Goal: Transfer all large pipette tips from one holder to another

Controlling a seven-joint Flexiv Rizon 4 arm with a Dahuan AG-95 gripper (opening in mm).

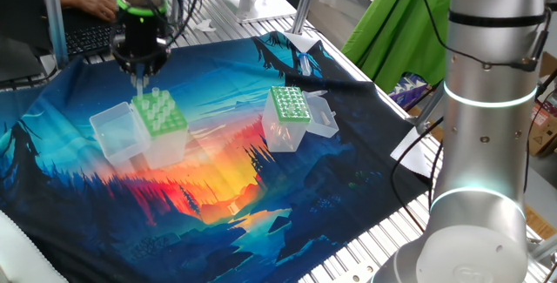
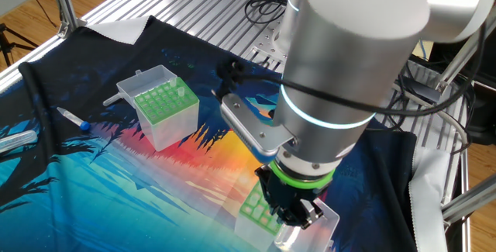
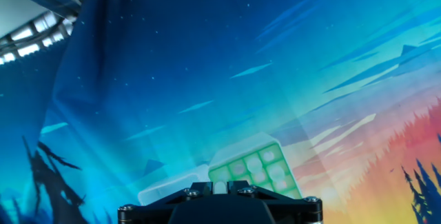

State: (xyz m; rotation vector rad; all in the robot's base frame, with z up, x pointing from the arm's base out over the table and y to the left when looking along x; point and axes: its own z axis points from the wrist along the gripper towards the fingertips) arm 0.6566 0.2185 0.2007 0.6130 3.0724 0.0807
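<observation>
Bright cloth [image 1: 218, 187] with a sunset picture covers the metal table [image 1: 383, 231]. On it sit two clear boxes, well apart. The wide-hole holder [image 1: 161, 117] has a light green top, and its lid [image 1: 117, 135] lies open beside it. More big tips [image 1: 157, 100] stand up in its holes. The small-hole holder [image 1: 289, 107] has a darker green top with lots of tiny dots. The claw [image 1: 139, 72] points down, just above the back corner of the wide-hole holder. Its two fingers are close together, and a thin pale stick hangs between them. I think that is one pipette tip [image 1: 139, 87], pinched near its wide top end, but it is small and hard to see. In the hand view, the green top shows under the black hand, and so do the fingertips. A tip like this is very light, stiff, smooth and a bit slippery. It is thin plastic, so a hard squeeze could bend or crack it. The best place to hold it is the wide upper part. The thin point must hang straight down so it can slide into a hole.
</observation>
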